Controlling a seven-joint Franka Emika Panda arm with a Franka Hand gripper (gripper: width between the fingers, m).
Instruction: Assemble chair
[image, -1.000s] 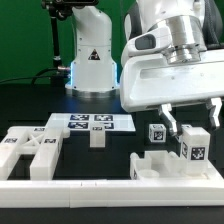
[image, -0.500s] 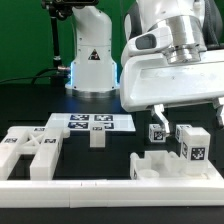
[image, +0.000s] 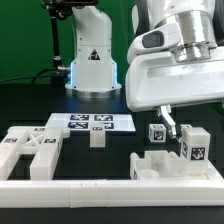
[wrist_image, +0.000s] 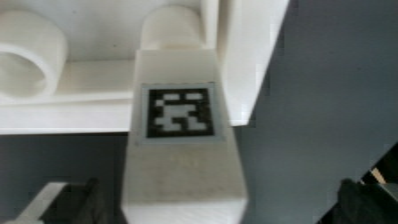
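Note:
My gripper hangs at the exterior view's right, just above an upright white chair block with a tag. In the wrist view the gripper is open. Its dark fingers stand on either side of this tagged block with gaps, not touching it. A flat notched chair piece lies to the left of the block and shows behind it in the wrist view. A small tagged cube stands beside my near finger. A larger notched chair part lies at the left.
The marker board lies mid-table with a small white block in front of it. The long white border rail runs along the front. The robot base stands at the back.
My gripper has shifted slightly toward the exterior view's right. The parts on the table have not moved.

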